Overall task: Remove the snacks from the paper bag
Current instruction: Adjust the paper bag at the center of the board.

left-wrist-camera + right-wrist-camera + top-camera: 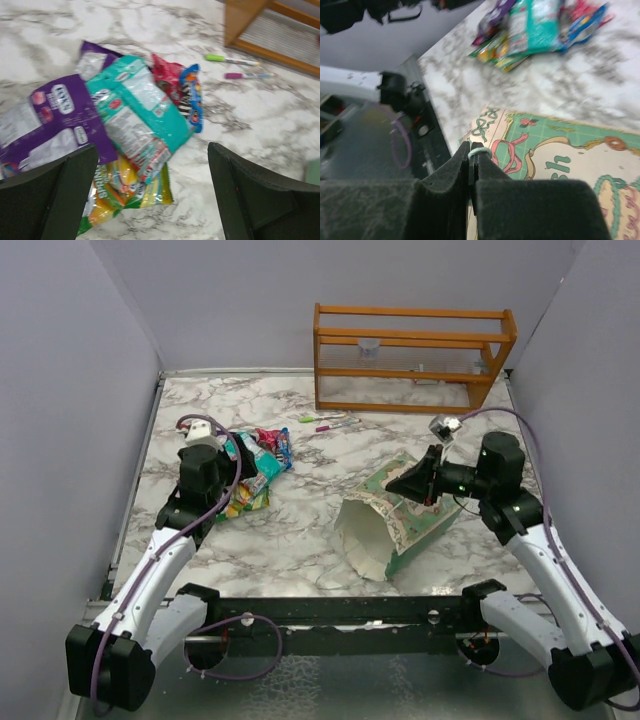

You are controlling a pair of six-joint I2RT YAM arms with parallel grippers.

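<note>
The snacks point(257, 462) lie in a heap on the marble table at the left, outside the bag: a purple packet point(50, 115), a teal one point(140, 115), a red one point(167, 80), a blue one point(192, 100) and a yellow-green one point(125, 195). My left gripper point(238, 472) hangs open and empty just above the near edge of the heap point(152, 150). The paper bag point(400, 525) lies on its side, pale mouth facing near-left. My right gripper point(392, 481) is shut on the bag's thin white handle, with the printed side point(560, 155) below it.
An orange wooden rack point(410, 360) stands at the back right. A green pen point(230, 60) and a pink pen point(250, 76) lie in front of it. Grey walls close in both sides. The black base rail point(330, 610) runs along the near edge.
</note>
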